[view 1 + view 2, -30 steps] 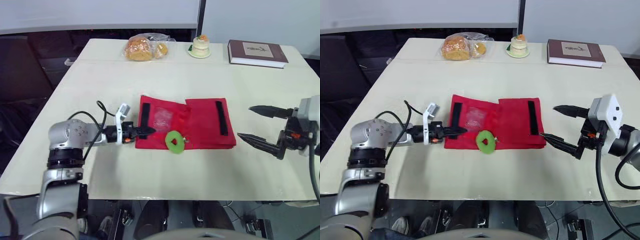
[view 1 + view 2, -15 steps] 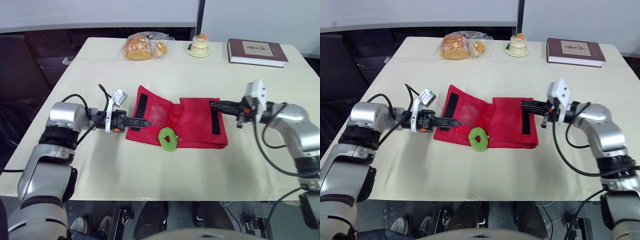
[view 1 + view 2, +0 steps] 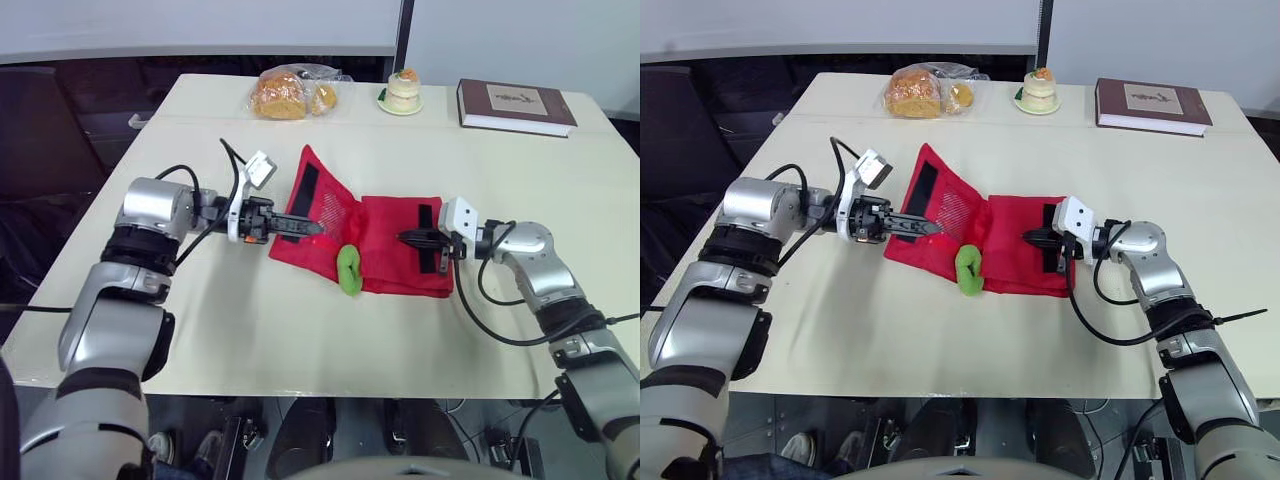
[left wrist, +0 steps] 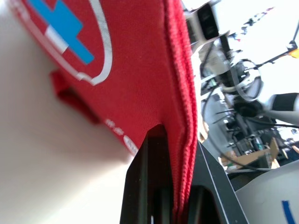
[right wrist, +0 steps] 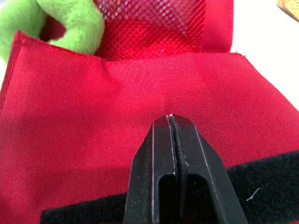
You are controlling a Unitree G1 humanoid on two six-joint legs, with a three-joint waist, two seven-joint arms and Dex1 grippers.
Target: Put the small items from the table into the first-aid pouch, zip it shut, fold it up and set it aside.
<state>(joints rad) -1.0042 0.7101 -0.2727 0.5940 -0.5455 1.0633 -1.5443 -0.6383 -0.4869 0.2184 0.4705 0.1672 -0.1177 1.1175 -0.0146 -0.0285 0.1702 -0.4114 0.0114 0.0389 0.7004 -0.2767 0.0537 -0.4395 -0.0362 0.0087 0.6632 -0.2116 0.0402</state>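
From the head views, the red pouch [image 3: 392, 245] lay open near the middle of the table [image 3: 300, 340]; its right half lay flat while its left flap [image 3: 322, 205] stood tilted up off the table, inner face turned toward the right half; the left gripper [image 3: 312, 228] was clenched on that flap's outer edge, holding it raised; the right gripper [image 3: 405, 238] was closed, its tips resting on the flat half just beside a black strip [image 3: 427, 238]; a green ring [image 3: 350, 270] stood on edge at the near side of the pouch, by the fold between the halves, touching the fabric; at the far edge of the table, well apart from the pouch, sat bagged bread [image 3: 285, 95], a small cake [image 3: 403, 90] and a book [image 3: 515, 105].

From the left wrist view, the flap's doubled red edge ran down between the two black fingers [image 4: 136, 186], pinched there; the outer face carried a white-ringed emblem [image 4: 70, 37] with a blue cross; the table showed pale beside it.

From the right wrist view, the fingers [image 5: 154, 186] were pressed together with only a thin slit between them, and no fabric could be seen caught in it; their tips met plain red cloth; the black strip ran across beside them; red mesh [image 5: 159, 18] lined the raised flap beyond, and the ring curled at the corner next to it.
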